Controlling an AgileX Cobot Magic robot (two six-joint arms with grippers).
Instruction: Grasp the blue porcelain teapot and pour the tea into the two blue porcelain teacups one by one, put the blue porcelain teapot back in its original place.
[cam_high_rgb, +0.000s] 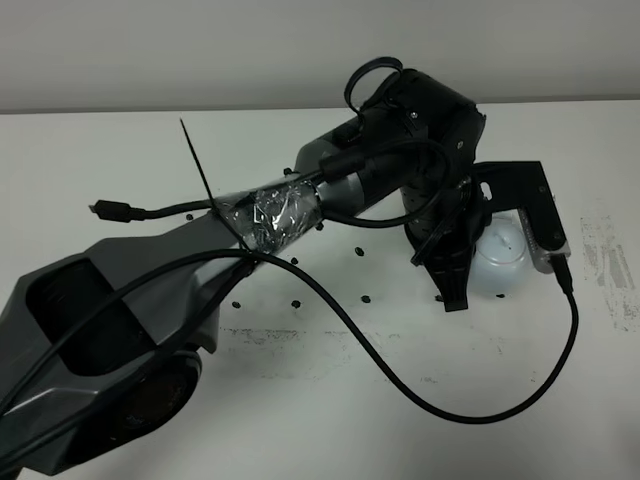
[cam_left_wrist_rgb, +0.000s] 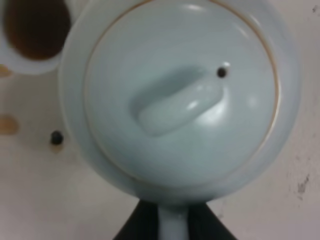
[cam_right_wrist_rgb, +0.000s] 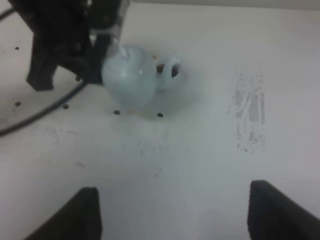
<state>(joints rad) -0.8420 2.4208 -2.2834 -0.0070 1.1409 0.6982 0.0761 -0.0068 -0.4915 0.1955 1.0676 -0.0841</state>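
Note:
The blue porcelain teapot (cam_high_rgb: 502, 258) is held upright over the right of the white table, clear of its surface. In the left wrist view its lid and knob (cam_left_wrist_rgb: 180, 102) fill the frame. My left gripper (cam_left_wrist_rgb: 172, 224) is shut on the teapot's loop handle and reaches across from the left (cam_high_rgb: 478, 242). One blue porcelain teacup (cam_left_wrist_rgb: 34, 30) with brown tea in it sits right beside the teapot; it also shows in the right wrist view (cam_right_wrist_rgb: 167, 69) behind the teapot (cam_right_wrist_rgb: 127, 77). The other teacup is hidden. My right gripper (cam_right_wrist_rgb: 175, 212) is open and empty, well short of the teapot.
A black cable (cam_high_rgb: 450, 400) loops over the table in front of the left arm. Small black dot marks (cam_high_rgb: 366, 298) are scattered on the white table (cam_high_rgb: 330, 430). Grey scuffs (cam_high_rgb: 610, 262) mark its right side.

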